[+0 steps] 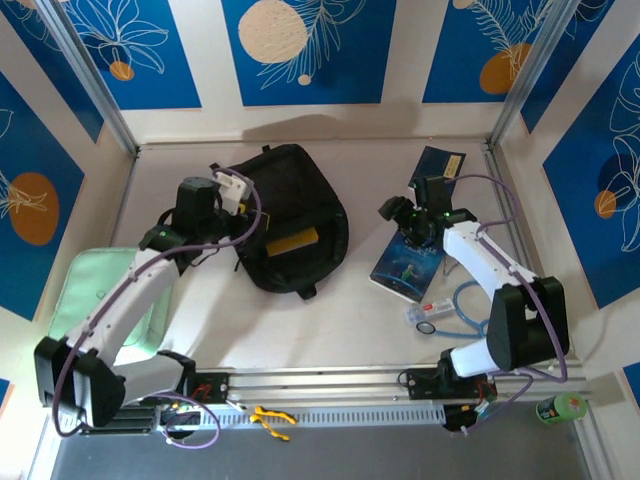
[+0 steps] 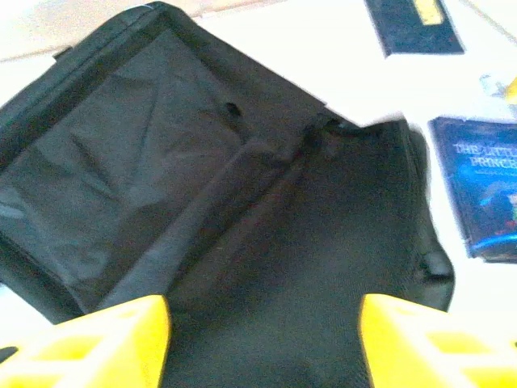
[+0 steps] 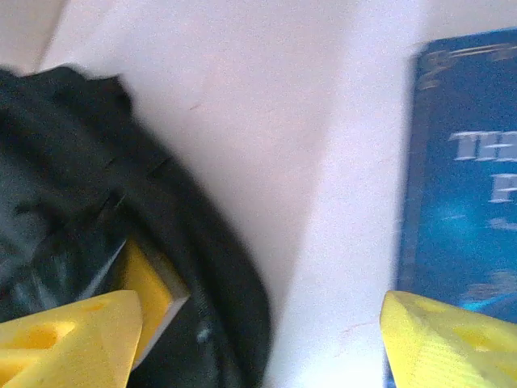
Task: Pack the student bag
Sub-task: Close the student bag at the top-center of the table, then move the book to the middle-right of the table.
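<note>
Left wrist view: left end effector (image 2: 262, 347) is spread wide, both yellow fingertips (image 2: 105, 339) at the bottom corners with nothing between them. Directly ahead of and beneath it lies the student bag (image 2: 242, 202), a black fabric backpack with its mouth open and the dark creased lining showing. Beyond the bag, to the end effector's right, a blue book titled "The Little Prince" (image 2: 485, 186) lies flat on the tabletop (image 2: 339, 56). Farther ahead and to the right lies a second dark blue book (image 2: 412, 24), partly cut off by the frame edge.

Right wrist view: right end effector (image 3: 258, 339) is also wide and grips nothing. Bare tabletop lies ahead between its fingertips. The bag's curved black edge is just to its left, with a yellow flat object (image 3: 149, 283) inside the bag by the left fingertip; what it is cannot be told. The Little Prince book is just to its right, partly under the right fingertip.

Top external view: the bag lies between the two end effectors, close to the left one. A pale green pad (image 1: 100, 285) lies behind the left end effector, beneath that arm.
</note>
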